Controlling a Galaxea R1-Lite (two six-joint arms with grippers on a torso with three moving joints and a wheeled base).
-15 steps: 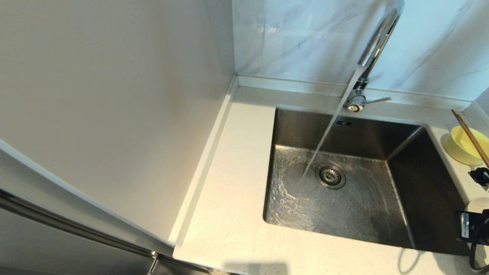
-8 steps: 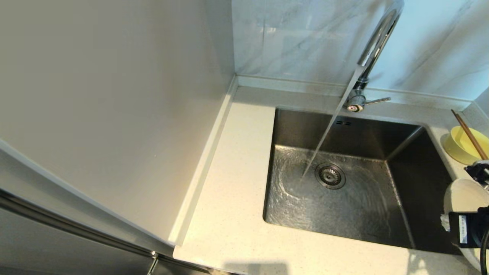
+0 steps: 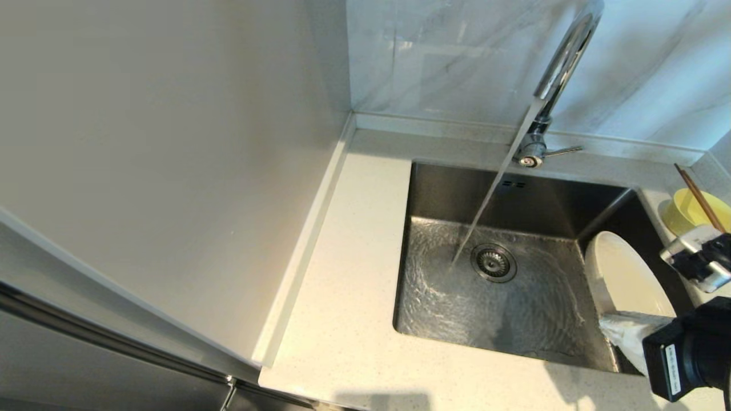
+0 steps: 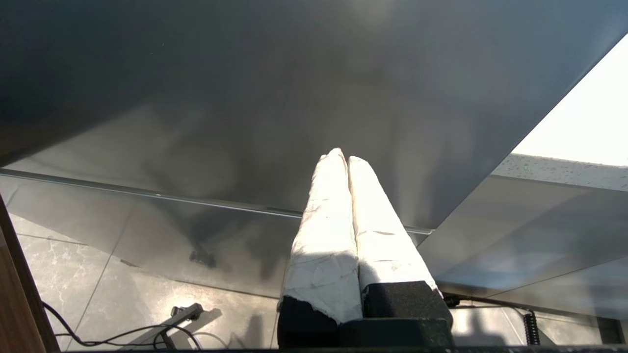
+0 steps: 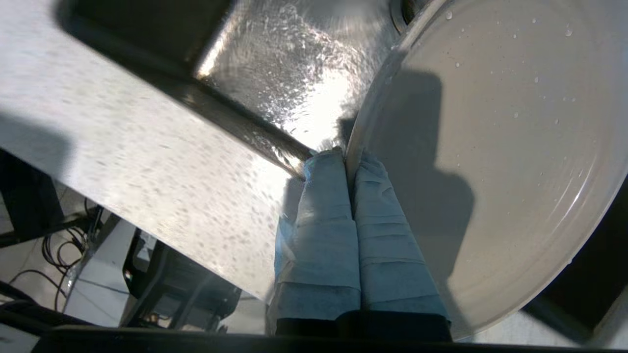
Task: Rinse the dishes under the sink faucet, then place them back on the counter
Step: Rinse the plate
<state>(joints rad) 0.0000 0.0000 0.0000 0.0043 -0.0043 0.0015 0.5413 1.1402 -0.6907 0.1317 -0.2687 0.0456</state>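
Note:
My right gripper (image 3: 622,334) (image 5: 347,157) is shut on the rim of the cream-white plate (image 3: 625,274) (image 5: 495,147). It holds the plate tilted on edge over the right side of the steel sink (image 3: 457,188), right of the drain strainer (image 3: 493,262). The chrome faucet (image 3: 562,63) runs; its stream (image 3: 485,205) lands left of the strainer, apart from the plate. The pale-yellow bowl (image 3: 688,214) with brown chopsticks (image 3: 699,197) across it sits on the counter (image 3: 348,319) at the far right. My left gripper (image 4: 342,156) is shut and empty, parked below the counter, out of the head view.
A beige panel (image 3: 171,160) rises left of the counter. The grey-veined marble wall (image 3: 445,57) stands behind the sink. The faucet's lever handle (image 3: 562,150) points right. The floor below holds cables (image 4: 122,336).
My right gripper has carried the plate from the counter at the right edge leftward and in over the sink. The water keeps running.

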